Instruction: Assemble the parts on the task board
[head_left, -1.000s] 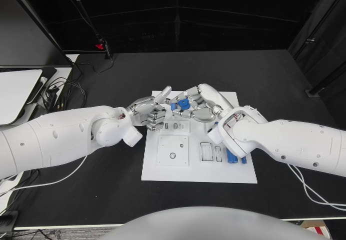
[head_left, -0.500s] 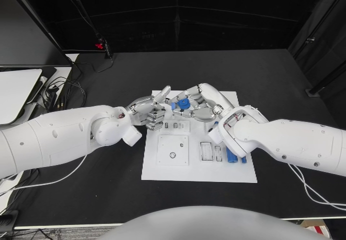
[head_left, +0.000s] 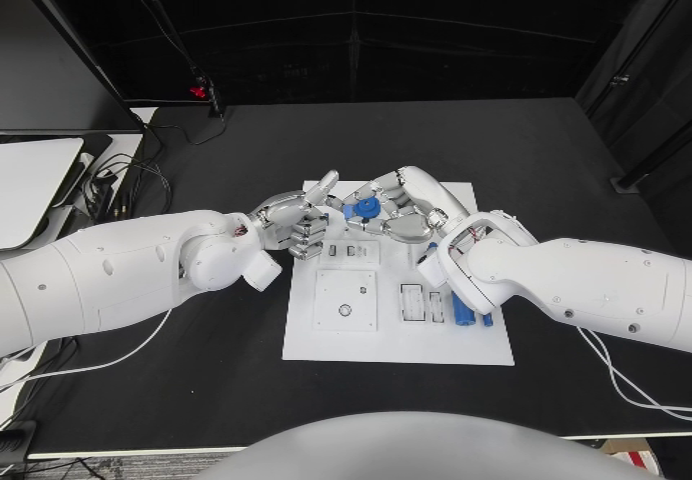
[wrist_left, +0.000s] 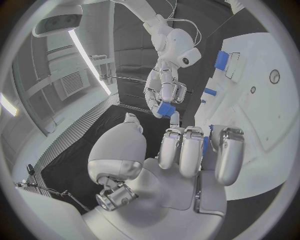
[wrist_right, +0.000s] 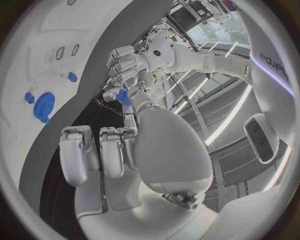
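The right robot hand pinches a small blue part just beside the left robot hand, whose fingers are curled in on nothing, above the task board.

Both hands meet over task board; right holds blue part.

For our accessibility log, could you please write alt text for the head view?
Two white robot arms meet over the far end of a white task board on a black table; the right hand holds a small blue part beside the left hand. More blue parts lie under the right forearm.
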